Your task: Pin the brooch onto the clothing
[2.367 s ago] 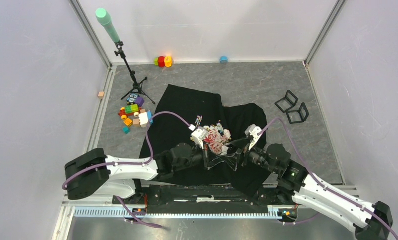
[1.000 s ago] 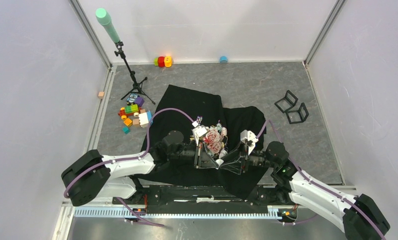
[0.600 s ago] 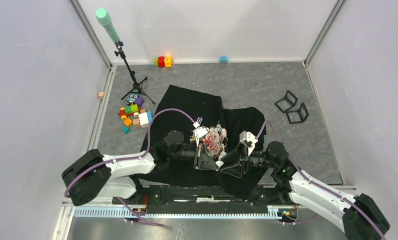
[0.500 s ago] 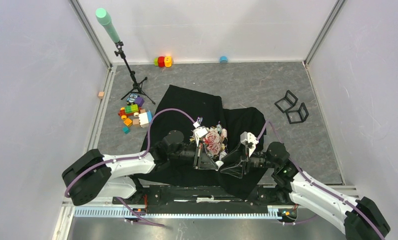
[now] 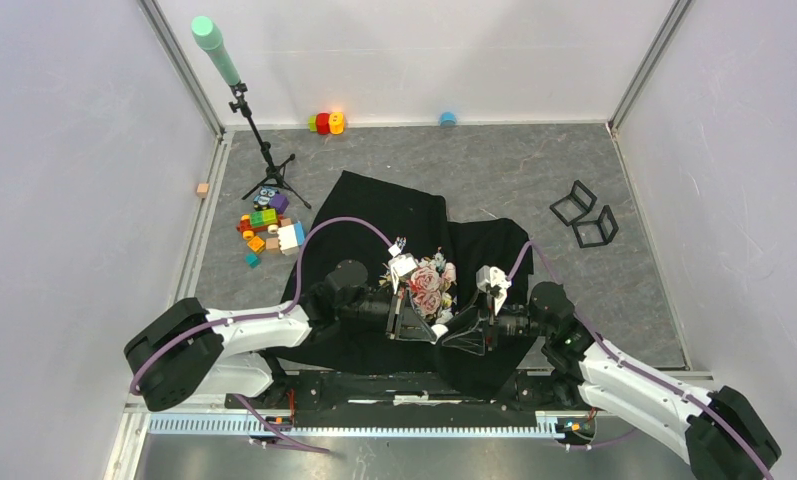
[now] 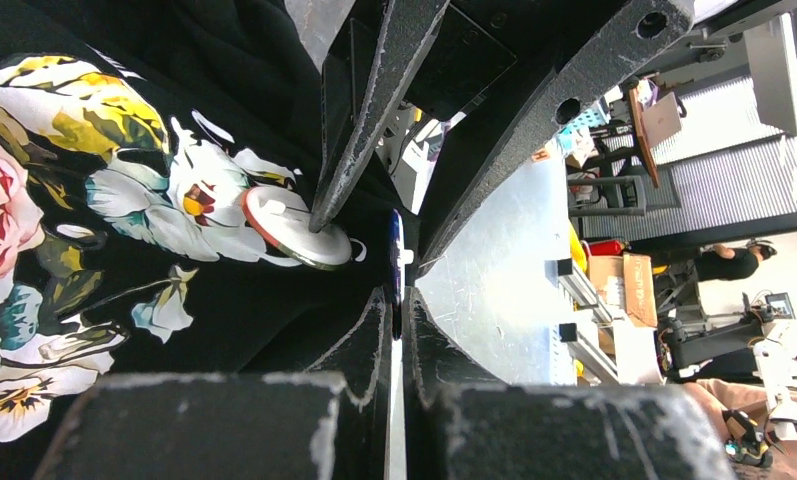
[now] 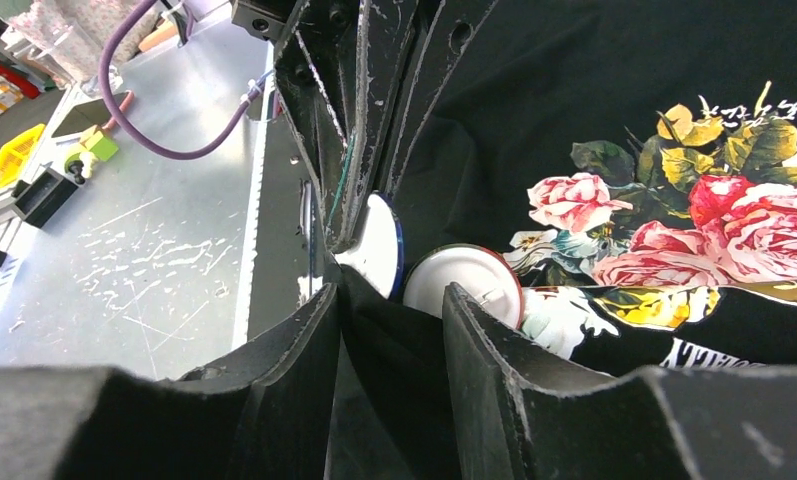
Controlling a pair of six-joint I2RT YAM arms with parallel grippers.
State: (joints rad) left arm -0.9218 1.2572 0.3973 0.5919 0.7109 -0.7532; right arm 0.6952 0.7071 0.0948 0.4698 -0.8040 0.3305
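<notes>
The clothing point(image 5: 374, 210), a black T-shirt with a rose print point(image 7: 664, 225), lies spread on the grey floor and is bunched up between the arms. My left gripper point(image 6: 396, 300) is shut on the brooch point(image 6: 397, 262), a thin white disc with a blue rim point(image 7: 379, 250), seen edge-on in the left wrist view. A second white disc with a red rim point(image 6: 289, 225) rests on the print, and one finger of the right gripper touches it. My right gripper point(image 7: 389, 295) faces the left one, its jaws apart with a fold of black cloth between them.
A tripod stand with a green tube point(image 5: 249, 120) rises at the back left. Toy blocks point(image 5: 269, 232) lie beside the shirt's left edge. Two black wire frames point(image 5: 584, 212) sit at the right, and red and yellow blocks point(image 5: 326, 122) and a blue cap point(image 5: 447, 118) by the back wall.
Both grippers came together toward the near edge over the shirt's print. In the last second the right jaws narrowed; the left stayed shut on the brooch.
</notes>
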